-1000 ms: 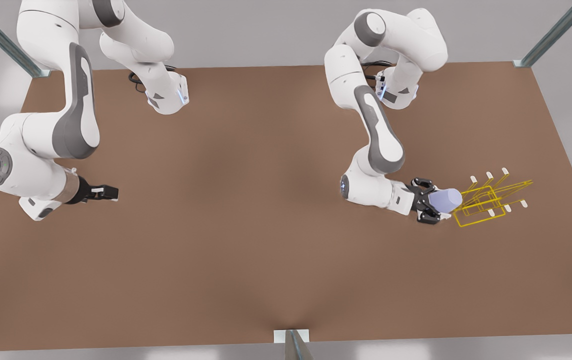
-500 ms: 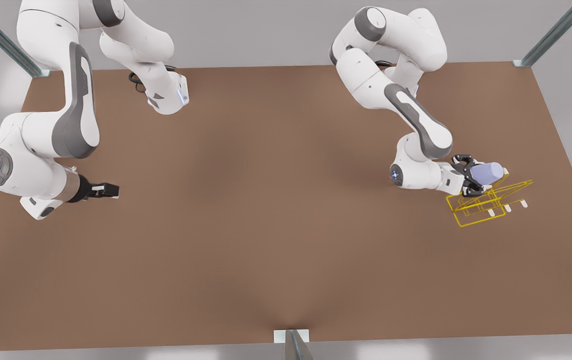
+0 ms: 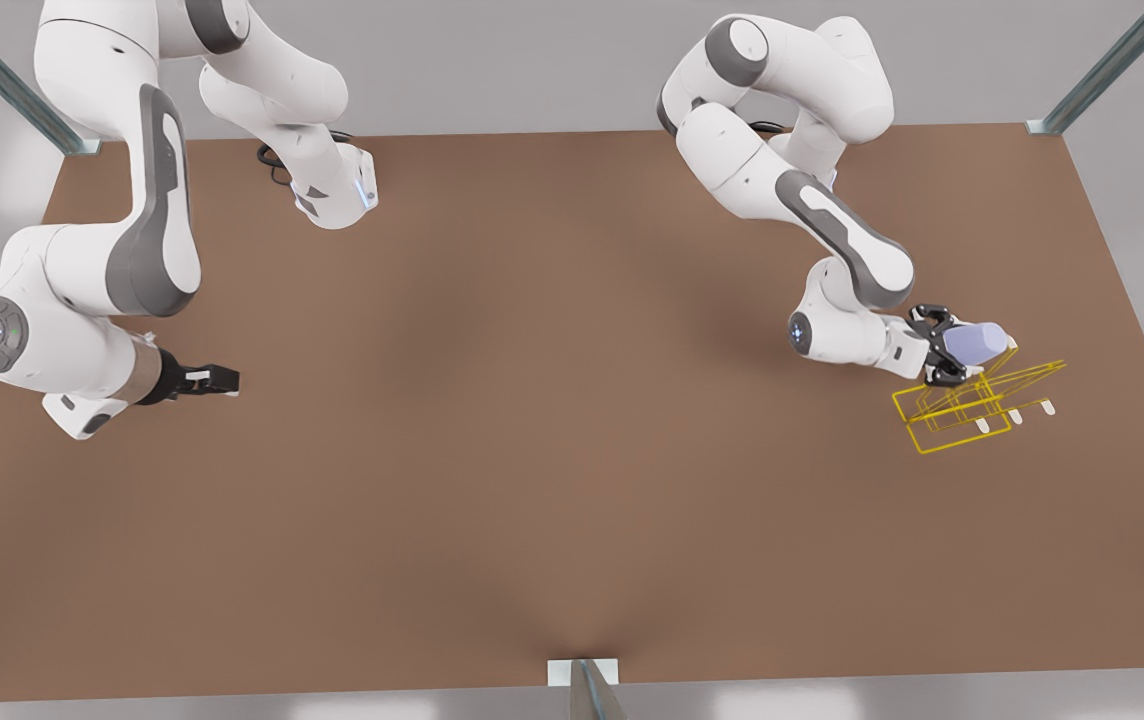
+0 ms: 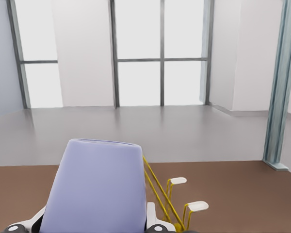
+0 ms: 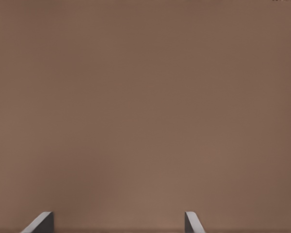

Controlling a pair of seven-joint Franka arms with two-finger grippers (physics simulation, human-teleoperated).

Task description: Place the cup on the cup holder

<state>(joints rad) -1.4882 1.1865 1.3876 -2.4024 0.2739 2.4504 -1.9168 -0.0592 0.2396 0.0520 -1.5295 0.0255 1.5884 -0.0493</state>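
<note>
The left pincer (image 3: 954,348) gripped the cup (image 3: 975,343) over the cup holder (image 3: 962,410) at the front view's right, while the waiting right pincer (image 3: 217,380) stood parted above bare table (image 5: 145,107).

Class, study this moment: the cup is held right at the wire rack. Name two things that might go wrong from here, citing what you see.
1. The left gripper holds the cup upside down over the cup holder; released off a prong, it may fall off.
2. The holder is thin wire standing loose on the table; a nudge from the gripper might shift or tip it.

The right gripper waits open, far away.
</note>
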